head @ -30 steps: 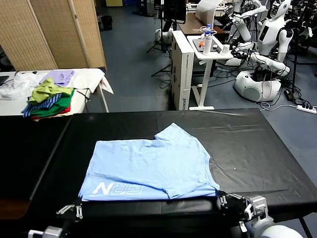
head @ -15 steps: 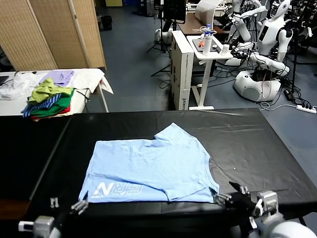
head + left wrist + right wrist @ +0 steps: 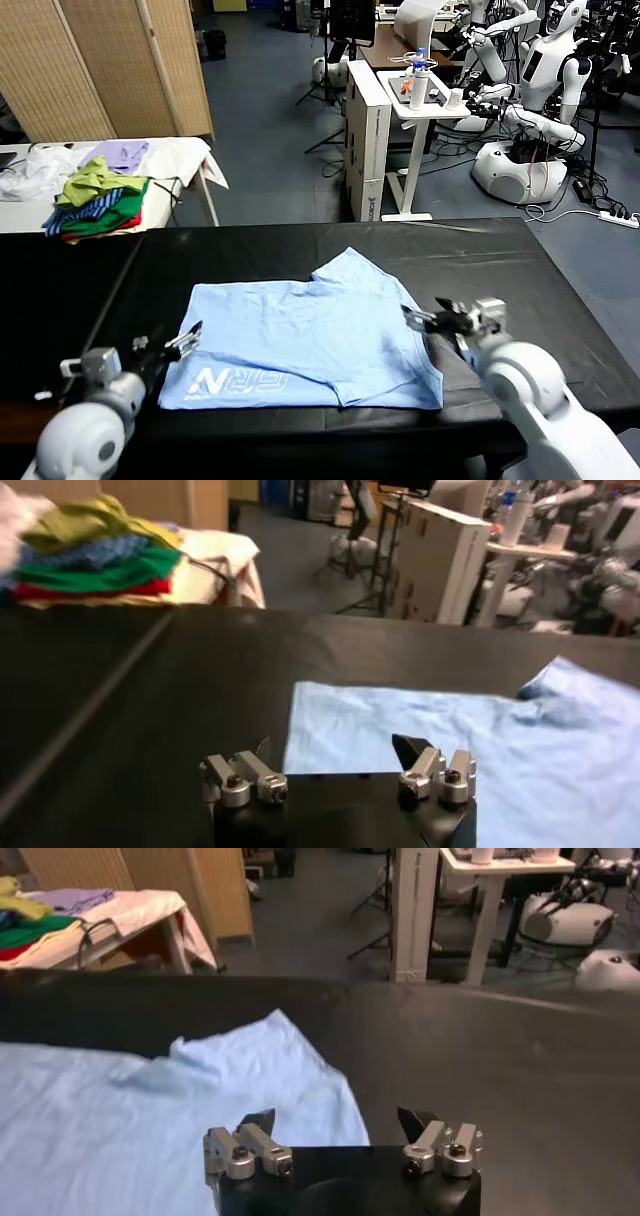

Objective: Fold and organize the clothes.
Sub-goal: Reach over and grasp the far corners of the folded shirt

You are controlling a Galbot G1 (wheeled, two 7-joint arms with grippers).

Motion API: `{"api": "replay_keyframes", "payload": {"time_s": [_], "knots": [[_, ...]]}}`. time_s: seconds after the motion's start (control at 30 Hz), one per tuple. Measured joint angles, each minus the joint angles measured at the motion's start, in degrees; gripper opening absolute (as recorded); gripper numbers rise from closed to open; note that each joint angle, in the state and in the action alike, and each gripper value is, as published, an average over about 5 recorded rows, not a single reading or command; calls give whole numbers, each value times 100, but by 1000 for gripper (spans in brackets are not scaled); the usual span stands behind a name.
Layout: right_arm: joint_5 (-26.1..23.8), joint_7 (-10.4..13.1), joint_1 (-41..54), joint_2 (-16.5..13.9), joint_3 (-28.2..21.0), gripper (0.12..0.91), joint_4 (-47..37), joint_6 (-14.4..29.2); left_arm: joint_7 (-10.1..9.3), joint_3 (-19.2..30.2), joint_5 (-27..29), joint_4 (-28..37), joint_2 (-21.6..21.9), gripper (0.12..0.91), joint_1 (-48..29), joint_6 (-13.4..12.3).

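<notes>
Light-blue T-shirt point(image 3: 305, 340) flat on black counter point(image 3: 520, 290), white lettering near front-left corner. Left end effector point(image 3: 175, 343) low beside shirt's left edge, fingers spread wide, empty. Right end effector point(image 3: 428, 320) over shirt's right edge, fingers spread wide, empty. Both arms reach forward from front.

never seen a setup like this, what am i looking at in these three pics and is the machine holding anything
This is a two-armed robot at a black table. One picture comes from a camera on its head; the other two come from cameras on its wrists. A light-blue T-shirt with white lettering lies spread on the table. The left tool sits at the shirt's left edge, the right tool at its right edge. Both are open and hold nothing. A pile of other clothes sits on a side table behind.
</notes>
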Motion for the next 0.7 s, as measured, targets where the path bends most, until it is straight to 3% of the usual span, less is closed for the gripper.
{"api": "replay_keyframes", "payload": {"time_s": [0.4, 0.7], "knots": [[-234, -197, 1059, 459, -642, 907, -1224, 0, 212, 1110, 191, 1427, 112, 907, -1594, -12], [-455, -366, 1356, 650, -967, 907, -1831, 0, 364, 1538, 292, 2011, 87, 907, -2105, 45]]}}
